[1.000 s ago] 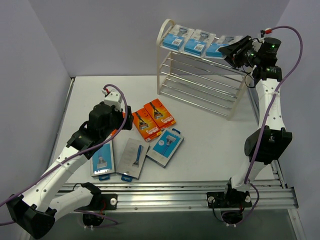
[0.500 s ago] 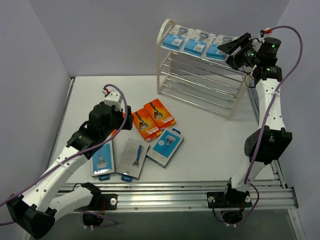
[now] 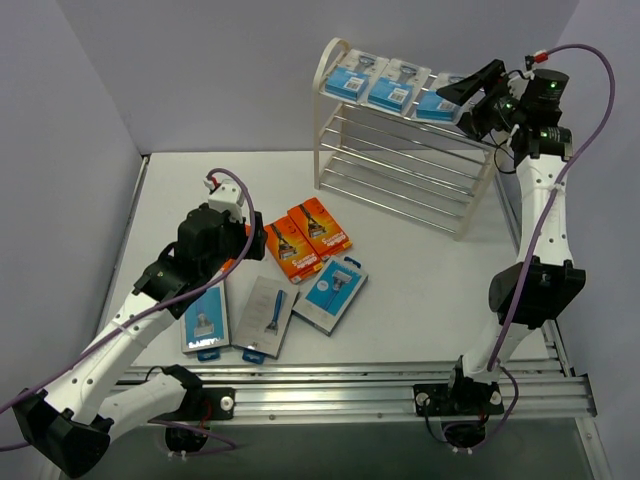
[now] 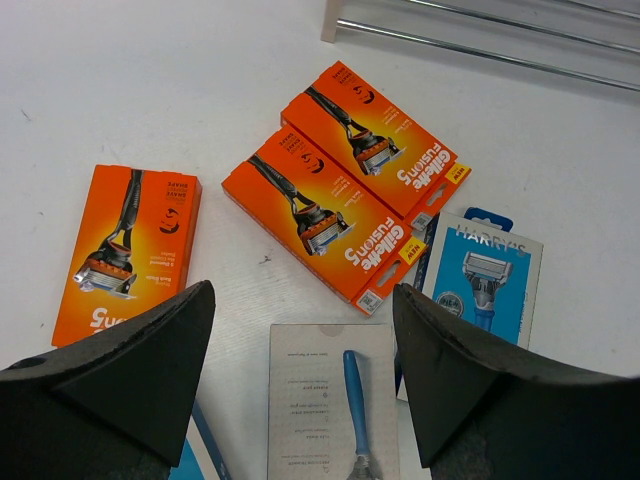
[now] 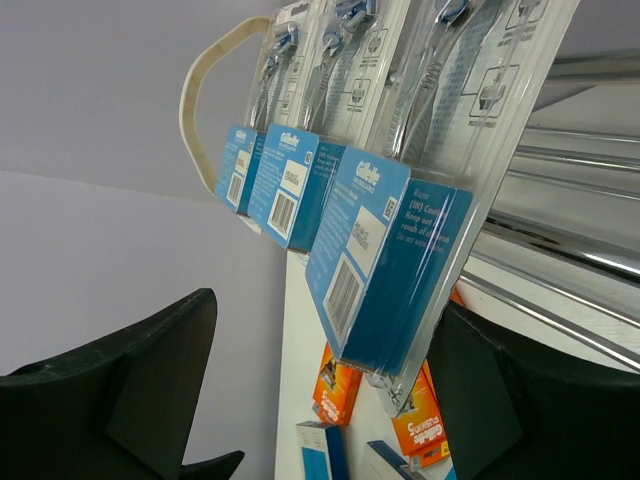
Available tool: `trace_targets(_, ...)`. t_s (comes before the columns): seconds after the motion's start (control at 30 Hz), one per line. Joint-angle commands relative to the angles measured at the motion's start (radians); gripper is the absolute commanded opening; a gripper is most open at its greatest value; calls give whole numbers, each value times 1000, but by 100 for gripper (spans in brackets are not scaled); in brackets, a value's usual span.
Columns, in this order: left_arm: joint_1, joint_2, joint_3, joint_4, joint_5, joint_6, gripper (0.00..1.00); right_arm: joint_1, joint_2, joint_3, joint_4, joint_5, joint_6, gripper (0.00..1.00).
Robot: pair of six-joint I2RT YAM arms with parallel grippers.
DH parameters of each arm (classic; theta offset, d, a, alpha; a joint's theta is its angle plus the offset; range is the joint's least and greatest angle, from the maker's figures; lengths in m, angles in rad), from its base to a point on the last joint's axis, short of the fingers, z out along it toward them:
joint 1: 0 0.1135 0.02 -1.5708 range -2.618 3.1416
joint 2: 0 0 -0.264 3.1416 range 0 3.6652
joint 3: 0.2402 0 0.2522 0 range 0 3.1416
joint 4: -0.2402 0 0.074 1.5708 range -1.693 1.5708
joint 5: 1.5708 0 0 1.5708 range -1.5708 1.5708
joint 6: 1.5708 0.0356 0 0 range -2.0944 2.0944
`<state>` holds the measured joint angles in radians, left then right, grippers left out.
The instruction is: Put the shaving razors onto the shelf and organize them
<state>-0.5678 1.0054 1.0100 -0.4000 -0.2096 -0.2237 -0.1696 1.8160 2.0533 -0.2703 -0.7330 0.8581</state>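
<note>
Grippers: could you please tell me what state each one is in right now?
Left gripper: open, empty, above the orange boxes.
Right gripper: open, beside the rightmost blue pack on the shelf, not clamping it.

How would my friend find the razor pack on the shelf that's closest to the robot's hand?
Look for the white wire shelf at the back of the table. On its top level, three blue razor packs lie in a row. Yours is the right-end pack, the only one sitting between the open fingers of the right gripper.
</note>
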Motion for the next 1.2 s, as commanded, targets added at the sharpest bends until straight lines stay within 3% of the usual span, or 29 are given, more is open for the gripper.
trace_targets(0.0,-3,-17,16,9,-7,12,81,-2,-6,76,-67,17,-53,78)
trace_targets(0.33,-3,-22,16,6,-16,14,81,-1,6,122,-184,66,-128,91)
trace_targets(0.8,-4,-24,15,7,-14,14,81,4,45,234,-346,162,-208,93)
trace_targets(1.17,-4,-28,16,7,-19,17,81,5,71,295,-319,126,-166,93)
